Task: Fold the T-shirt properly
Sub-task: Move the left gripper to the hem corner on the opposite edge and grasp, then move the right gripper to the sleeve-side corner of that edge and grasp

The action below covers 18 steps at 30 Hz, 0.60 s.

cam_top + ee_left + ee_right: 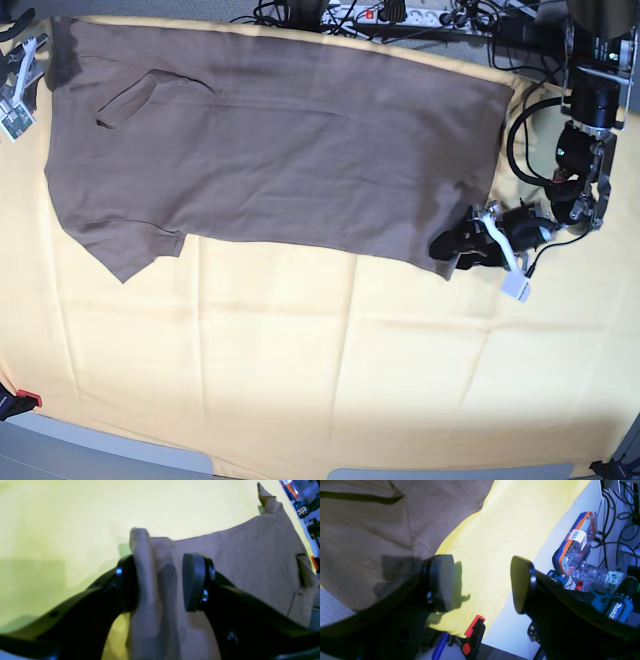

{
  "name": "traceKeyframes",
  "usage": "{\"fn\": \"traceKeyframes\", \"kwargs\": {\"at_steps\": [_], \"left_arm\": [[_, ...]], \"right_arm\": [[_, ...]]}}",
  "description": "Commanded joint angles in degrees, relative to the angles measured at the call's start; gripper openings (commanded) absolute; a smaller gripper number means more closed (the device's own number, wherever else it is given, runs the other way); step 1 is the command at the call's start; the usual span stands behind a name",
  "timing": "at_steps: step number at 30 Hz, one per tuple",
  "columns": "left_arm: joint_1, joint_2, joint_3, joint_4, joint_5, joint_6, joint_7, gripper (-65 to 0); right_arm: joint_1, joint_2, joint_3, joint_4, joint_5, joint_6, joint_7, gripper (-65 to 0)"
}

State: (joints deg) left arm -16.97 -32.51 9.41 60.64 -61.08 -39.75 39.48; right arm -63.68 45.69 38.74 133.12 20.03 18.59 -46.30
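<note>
T-shirt (280,140): spread flat on the yellow cloth (300,370) across the far half of the desk, one short sleeve at the near corner on the base view's left, a small fold raised near the far corner on that side.
Left fingers (160,582): apart, set on either side of a raised ridge of the T-shirt's edge; one finger (127,585) touches the fabric, the other finger (193,582) stands just clear of it. I am not clamped on it.
Left arm: low at the T-shirt's near corner on the base view's right.
Right fingers (482,585): wide apart, nothing between them; they hang over yellow cloth just beside the T-shirt's hem, one finger (442,582) near that hem.
Right arm: its gripper shows at the far left corner of the base view.
Clamp (473,636): red and black, at the edge of the yellow cloth.
Clutter (585,555): plastic bottles, a blue power tool and cables, off the cloth beside my right fingers.
</note>
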Motion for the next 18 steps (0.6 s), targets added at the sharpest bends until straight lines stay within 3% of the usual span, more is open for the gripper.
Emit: {"fn": "traceKeyframes", "kwargs": {"at_steps": [1, 5, 9, 13, 18], "left_arm": [[-0.87, -0.42, 0.0, 0.35, 1.31, -0.25, 1.27, -33.8], [-2.16, -0.46, -0.11, 0.35, 6.71, -0.25, -2.54, -33.8], [-3.56, -0.46, -0.09, 0.35, 10.97, 8.11, -3.89, -33.8], [-3.67, -0.48, -0.09, 0.35, 11.13, 8.28, -3.48, -34.3], [-3.48, -0.46, -0.02, 0.35, 10.82, 5.51, -2.12, -49.9]], "right_arm": [[-0.26, 0.68, 0.68, 0.66, -0.48, -0.63, 0.66, -27.3], [-0.26, 0.68, 0.68, 0.66, -0.31, -0.61, 0.66, -27.3], [-0.26, 0.68, 0.68, 0.66, -0.28, -0.61, 0.66, -27.3], [-0.24, 0.68, 0.68, 0.66, -0.31, -0.61, 1.66, -27.3], [1.03, 0.68, 0.68, 0.66, -0.26, -0.66, 3.21, -27.3]]}}
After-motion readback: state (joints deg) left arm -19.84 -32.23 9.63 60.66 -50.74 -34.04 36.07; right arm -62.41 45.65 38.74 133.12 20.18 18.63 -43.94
